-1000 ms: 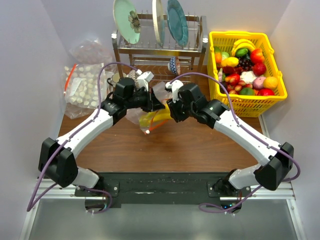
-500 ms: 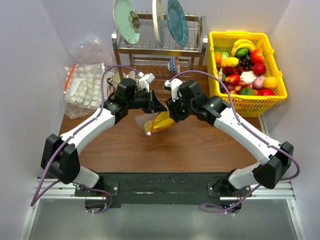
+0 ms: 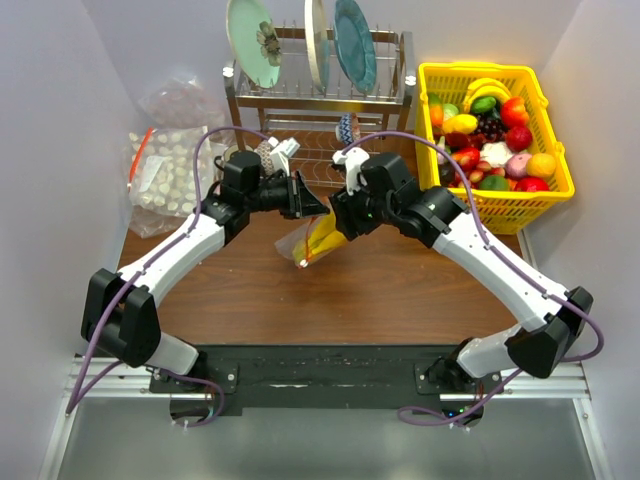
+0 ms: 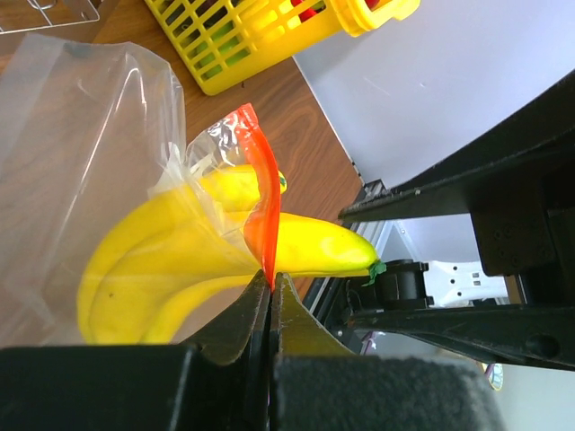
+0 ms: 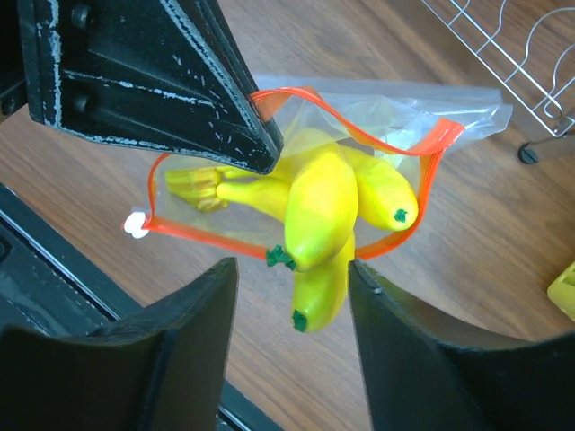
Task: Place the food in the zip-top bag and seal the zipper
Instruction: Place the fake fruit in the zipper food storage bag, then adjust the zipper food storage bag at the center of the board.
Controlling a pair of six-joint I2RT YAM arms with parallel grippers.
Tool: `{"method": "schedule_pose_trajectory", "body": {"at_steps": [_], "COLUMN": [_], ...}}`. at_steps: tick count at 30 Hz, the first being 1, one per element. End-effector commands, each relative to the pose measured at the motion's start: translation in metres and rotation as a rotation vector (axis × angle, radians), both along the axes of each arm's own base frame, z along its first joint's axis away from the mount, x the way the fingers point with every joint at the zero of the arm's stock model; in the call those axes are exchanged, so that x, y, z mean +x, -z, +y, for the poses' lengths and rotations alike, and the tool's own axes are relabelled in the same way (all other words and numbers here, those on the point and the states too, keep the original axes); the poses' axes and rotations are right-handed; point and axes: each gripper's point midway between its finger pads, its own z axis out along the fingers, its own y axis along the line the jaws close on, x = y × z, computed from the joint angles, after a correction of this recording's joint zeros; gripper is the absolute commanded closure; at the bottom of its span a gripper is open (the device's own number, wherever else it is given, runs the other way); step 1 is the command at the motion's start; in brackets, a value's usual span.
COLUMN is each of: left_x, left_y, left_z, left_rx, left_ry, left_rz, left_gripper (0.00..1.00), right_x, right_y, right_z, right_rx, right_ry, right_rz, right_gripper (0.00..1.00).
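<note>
One zip-top bag [image 5: 449, 103], mouth open, holds one banana bunch [image 5: 319, 202] of three bananas, tips protruding. Left gripper [image 4: 271, 285] is clamped on the zipper [image 4: 260, 193]. Right gripper [image 5: 289, 269] is spread wide and empty above.

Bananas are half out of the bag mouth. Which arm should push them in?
Right. The right gripper has open jaws over the banana bunch; the left gripper is shut on the zipper, holding the zip-top bag.

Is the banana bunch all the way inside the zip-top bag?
No, green-tipped ends of the banana bunch poke out past the red zipper at the open mouth of the zip-top bag.
</note>
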Motion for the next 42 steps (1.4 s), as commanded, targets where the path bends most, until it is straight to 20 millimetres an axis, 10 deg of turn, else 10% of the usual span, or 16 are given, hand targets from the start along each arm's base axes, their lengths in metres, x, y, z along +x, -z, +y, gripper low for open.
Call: {"method": "schedule_pose_trajectory", "body": {"at_steps": [1, 9, 20, 24, 42], "left_x": [0.002, 0.003, 0.008, 0.009, 0.008], "left_y": [-0.032, -0.03, -0.036, -0.04, -0.044], "left_z": [-0.002, 0.002, 0.011, 0.012, 0.015], "left_rx": [-0.065, -0.06, -0.05, -0.052, -0.043], "left_ry": [0.026, 0.015, -0.003, -0.005, -0.005], "left_rz": [-0.071, -0.072, -0.089, -0.1, -0.091], "left_gripper": [1.0, 1.0, 1.0, 1.0, 1.0], "right_x": [0.002, 0.015, 0.022, 0.02, 0.043], "right_y": [-0.039, -0.048, -0.013, 0.017, 0.03], "right_z": [-0.012, -0.044, -0.099, -0.083, -0.031], "right_rx": [0.067, 0.105, 0.295, 0.397, 0.646], "right_ry": [0.068, 0.236, 0.467, 0.46, 0.313], "right_rz": [-0.07, -0.064, 0.013, 0.086, 0.088], "right_gripper": [0.39, 0.28, 0.41, 0.49, 0.57]}}
